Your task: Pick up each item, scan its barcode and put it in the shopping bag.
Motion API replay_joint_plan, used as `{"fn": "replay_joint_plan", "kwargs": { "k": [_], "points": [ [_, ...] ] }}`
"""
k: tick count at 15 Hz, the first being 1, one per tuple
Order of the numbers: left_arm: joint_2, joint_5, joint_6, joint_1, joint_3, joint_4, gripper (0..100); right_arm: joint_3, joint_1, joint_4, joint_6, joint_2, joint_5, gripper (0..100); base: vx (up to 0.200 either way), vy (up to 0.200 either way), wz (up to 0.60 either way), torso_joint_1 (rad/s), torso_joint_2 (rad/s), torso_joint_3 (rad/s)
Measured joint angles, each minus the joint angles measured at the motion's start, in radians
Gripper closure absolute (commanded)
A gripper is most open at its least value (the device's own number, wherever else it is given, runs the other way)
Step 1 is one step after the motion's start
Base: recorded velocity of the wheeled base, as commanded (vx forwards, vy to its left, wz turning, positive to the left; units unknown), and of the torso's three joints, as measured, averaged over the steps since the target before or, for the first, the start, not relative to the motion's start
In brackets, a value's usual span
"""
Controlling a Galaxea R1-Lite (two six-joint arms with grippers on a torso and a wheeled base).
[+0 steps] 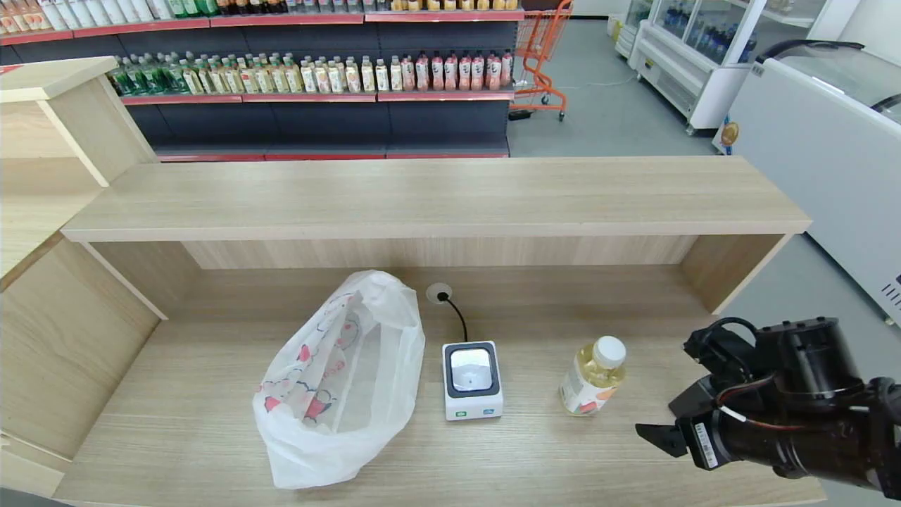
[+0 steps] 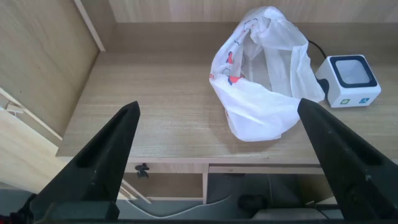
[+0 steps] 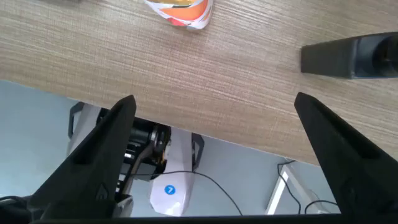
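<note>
Right gripper (image 3: 214, 104): fingers spread wide with nothing between them. It hangs over the near right edge of the counter, apart from the bottle.
Left gripper (image 2: 217, 106): fingers likewise set wide apart, holding nothing and touching nothing. It sits above the near left edge of the counter, facing the bag.
Bottle: clear plastic bottle of pale yellow drink (image 1: 593, 377) with a white screw cap and a white label printed in orange. It stands upright on the counter, to the right of the scanner, between the scanner and the right gripper. No finger is on it.
Scanner: small white box-shaped barcode scanner (image 1: 472, 379) with a dark-framed glass window facing up and two small buttons on its front. A black cable (image 1: 457, 313) runs from its back to a round hole in the counter.
Bag: thin white plastic shopping bag with red print (image 1: 338, 380), slumped on the counter just left of the scanner, its mouth gaping.
Counter: light wood-grain counter (image 1: 176, 422) with a raised shelf across the back.
</note>
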Motion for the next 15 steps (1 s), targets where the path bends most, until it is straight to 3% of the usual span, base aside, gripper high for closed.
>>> {"fn": "replay_joint_plan", "kwargs": {
  "k": [8,15],
  "points": [
    [0.000,0.000,0.000,0.000,0.000,0.000,0,0.014,0.119,-0.405,-0.002,0.260,-0.109,0,0.000,0.000,0.00,0.000,0.00,0.000],
    [0.000,0.000,0.000,0.000,0.000,0.000,0,0.004,0.161,-0.699,-0.015,0.472,-0.149,0,0.000,0.000,0.00,0.000,0.00,0.000]
  ]
}}
